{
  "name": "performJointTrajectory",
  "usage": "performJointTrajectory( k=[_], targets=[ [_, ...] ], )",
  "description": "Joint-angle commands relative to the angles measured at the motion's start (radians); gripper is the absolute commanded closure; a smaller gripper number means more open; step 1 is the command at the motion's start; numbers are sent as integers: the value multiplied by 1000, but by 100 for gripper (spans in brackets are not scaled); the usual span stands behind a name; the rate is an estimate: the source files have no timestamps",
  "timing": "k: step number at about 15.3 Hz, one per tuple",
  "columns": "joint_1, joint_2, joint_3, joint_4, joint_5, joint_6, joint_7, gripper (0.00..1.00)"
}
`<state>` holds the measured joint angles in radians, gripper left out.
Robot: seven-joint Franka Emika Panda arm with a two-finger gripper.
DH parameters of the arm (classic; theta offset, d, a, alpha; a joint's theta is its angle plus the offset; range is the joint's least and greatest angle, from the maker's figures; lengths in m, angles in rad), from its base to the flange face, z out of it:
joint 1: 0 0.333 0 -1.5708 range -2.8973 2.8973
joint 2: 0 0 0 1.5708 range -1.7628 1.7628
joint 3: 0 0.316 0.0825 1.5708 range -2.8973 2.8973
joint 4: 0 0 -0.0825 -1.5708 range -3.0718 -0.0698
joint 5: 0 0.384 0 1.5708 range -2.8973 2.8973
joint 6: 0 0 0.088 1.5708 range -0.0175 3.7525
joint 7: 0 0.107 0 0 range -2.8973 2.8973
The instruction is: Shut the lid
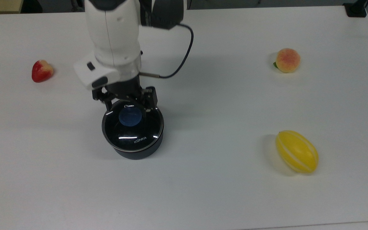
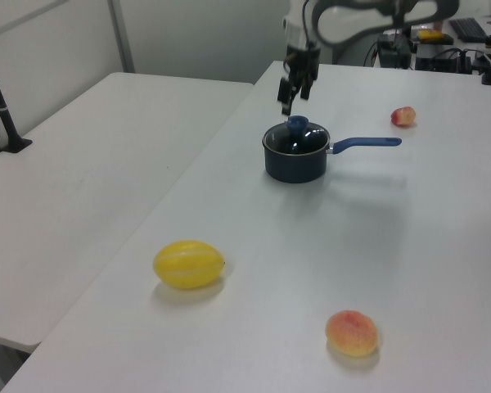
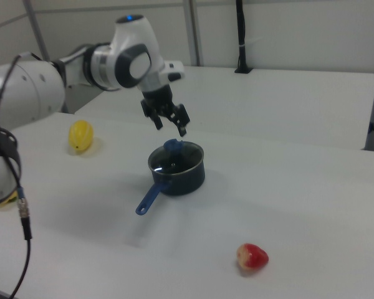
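One lid (image 1: 133, 127) sits flat on your black saucepan (image 2: 294, 157) on the tabletop (image 1: 219, 179), blue knob (image 3: 172, 146) up. Your end effector (image 2: 295, 90) hangs above the knob, clear of it, fingers spread and holding nothing.

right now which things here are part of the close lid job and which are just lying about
Part of the job:
- lid, seated on the saucepan
- saucepan with blue handle
- end effector, open, raised above the lid's blue knob

Just lying about:
- strawberry
- peach
- yellow melon
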<state>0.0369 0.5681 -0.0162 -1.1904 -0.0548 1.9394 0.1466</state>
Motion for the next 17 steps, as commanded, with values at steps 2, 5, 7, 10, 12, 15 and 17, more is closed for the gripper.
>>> performJointTrajectory(
  k=[2,5,7,10,12,15,17],
  targets=[
    [23,-262,-13,-210,6,-127,27,0],
    [21,-374,-7,-241,53,-273,28,0],
    [21,-489,-7,-335,90,-296,28,0],
    [23,-594,-7,-409,107,-321,30,0],
    [24,-617,-7,-411,107,-373,28,0],
    [43,-622,-10,-431,107,-405,16,0],
    [47,-614,-14,-431,107,-358,13,0]
  ],
)
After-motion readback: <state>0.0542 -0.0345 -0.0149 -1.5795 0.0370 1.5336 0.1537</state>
